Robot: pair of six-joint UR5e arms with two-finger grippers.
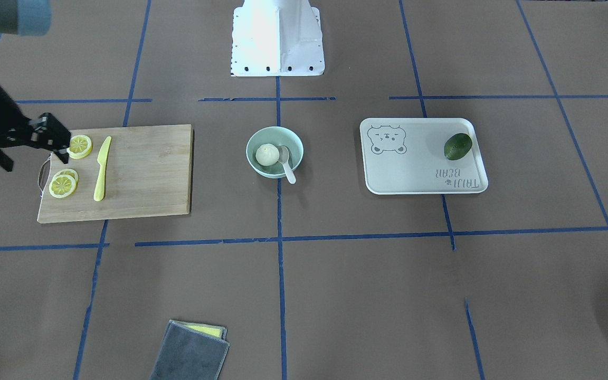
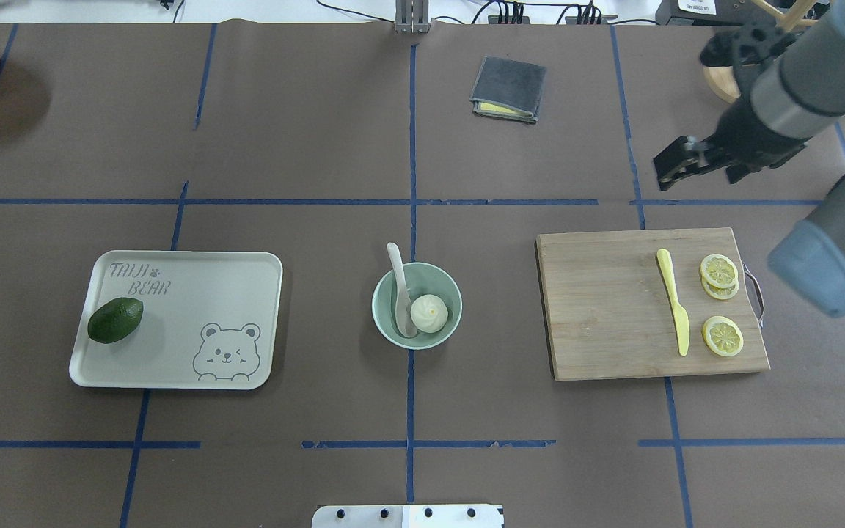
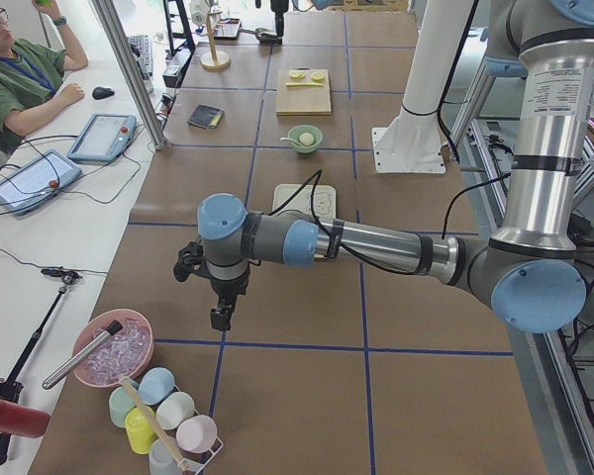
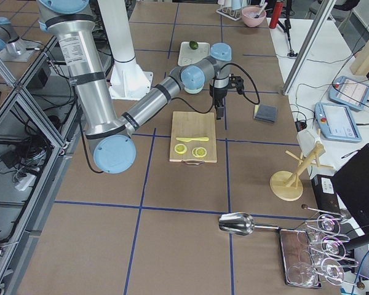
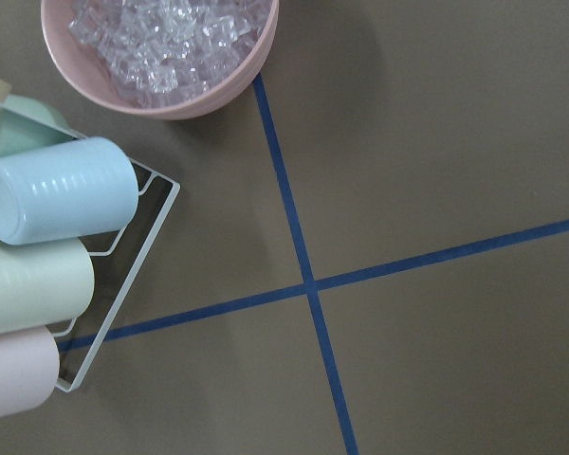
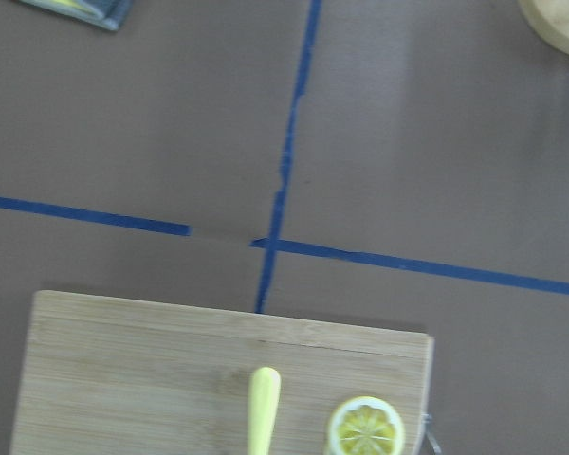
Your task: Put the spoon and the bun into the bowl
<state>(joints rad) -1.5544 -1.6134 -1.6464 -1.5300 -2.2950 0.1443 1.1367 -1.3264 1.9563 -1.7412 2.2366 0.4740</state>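
The pale mint-green bowl stands at the table's middle and also shows in the front view. The white bun lies inside it. The white spoon rests in the bowl beside the bun, its handle over the rim. My right gripper hangs empty above the table past the cutting board's far edge, and its jaws look open. My left gripper shows only in the left side view, far from the bowl near the table's left end. I cannot tell whether it is open or shut.
A wooden cutting board on the right carries a yellow knife and lemon slices. A white tray on the left holds a dark green fruit. A grey cloth lies at the far side. A pink bowl of ice and a cup rack stand below the left wrist.
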